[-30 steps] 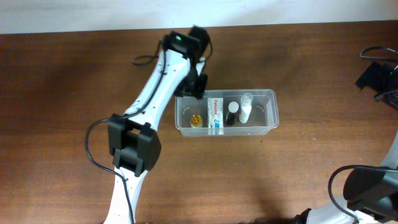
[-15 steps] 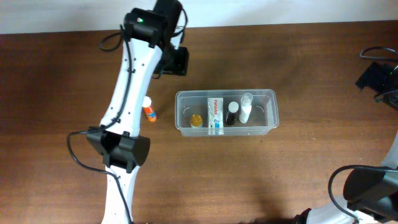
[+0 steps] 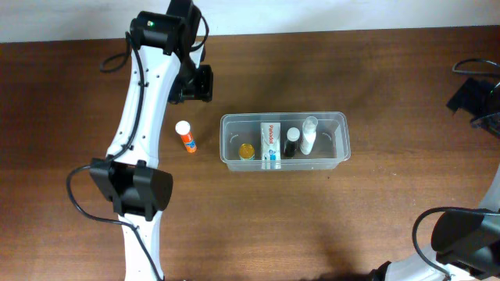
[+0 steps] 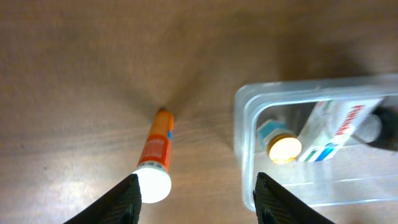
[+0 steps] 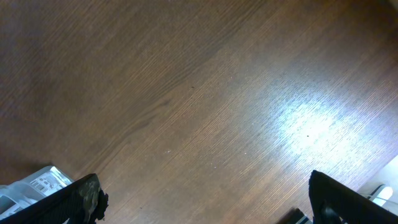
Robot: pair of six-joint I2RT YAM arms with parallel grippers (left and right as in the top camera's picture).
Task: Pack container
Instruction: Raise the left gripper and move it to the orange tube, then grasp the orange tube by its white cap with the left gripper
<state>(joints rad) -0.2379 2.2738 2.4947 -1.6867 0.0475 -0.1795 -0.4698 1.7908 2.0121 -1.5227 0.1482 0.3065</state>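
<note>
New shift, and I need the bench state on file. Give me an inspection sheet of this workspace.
Surface: brown wooden table, no spills seen.
Job's things: clear container holding a yellow-capped jar, a white box, a white-capped black bottle and a white bottle; orange tube lies outside, beside its short end.
Clutter: none seen.
Grippers: left gripper open, empty; right gripper open, empty.
Cables: black cable looped by the left arm.
Surroundings: white strip beyond the table.
</note>
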